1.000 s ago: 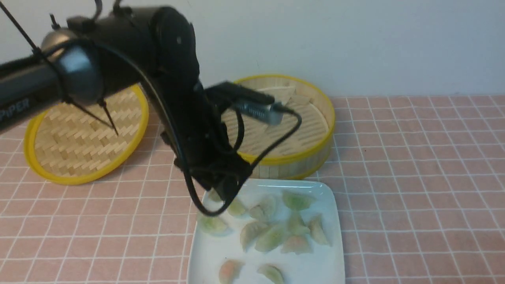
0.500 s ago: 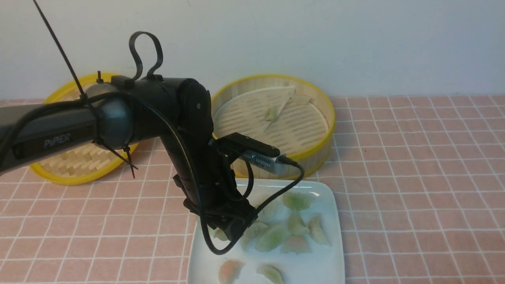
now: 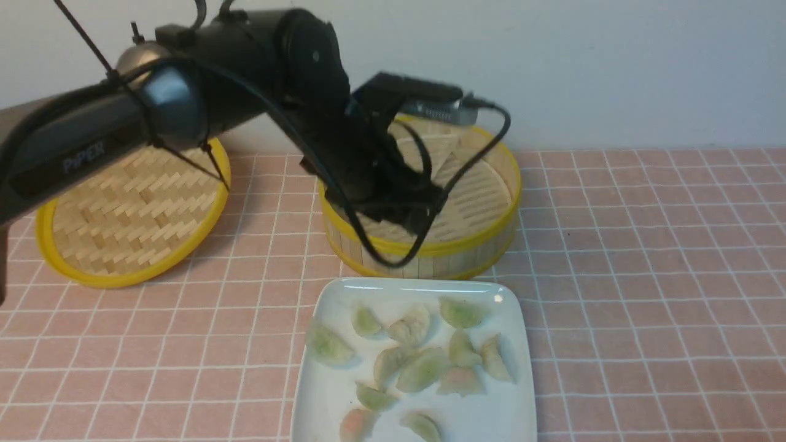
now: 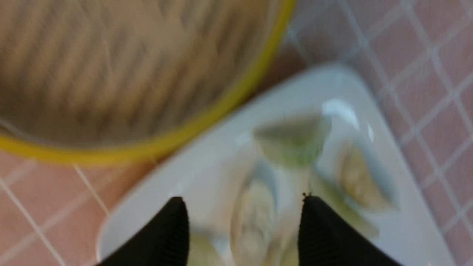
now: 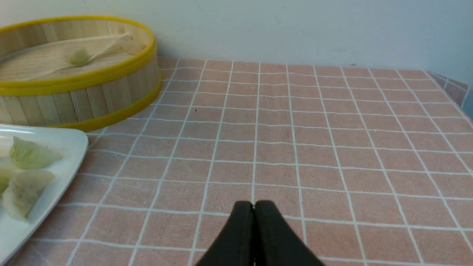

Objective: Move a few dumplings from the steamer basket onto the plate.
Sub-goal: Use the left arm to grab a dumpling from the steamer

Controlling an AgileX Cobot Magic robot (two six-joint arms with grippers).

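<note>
Several dumplings (image 3: 424,368) lie on the white plate (image 3: 503,411) at the front middle. The steamer basket (image 3: 485,245) stands just behind the plate. One dumpling (image 5: 78,57) lies on the liner inside the basket (image 5: 92,96); my left arm hides it in the front view. My left gripper (image 3: 410,220) hangs over the basket's front part. In the blurred left wrist view it (image 4: 244,207) is open and empty above the plate's far edge (image 4: 221,147), with dumplings (image 4: 293,138) below and the basket rim (image 4: 207,125) beside. My right gripper (image 5: 254,205) is shut and empty over bare tablecloth, right of the plate (image 5: 70,147).
The shallow herringbone lid (image 3: 129,209) lies at the back left. A pink checked cloth (image 3: 645,276) covers the table, whose right edge shows in the right wrist view (image 5: 458,92). A wall stands close behind the basket.
My left gripper went down onto the plate, then rose and swung back over the basket. One more dumpling now lies at the plate's front left.
</note>
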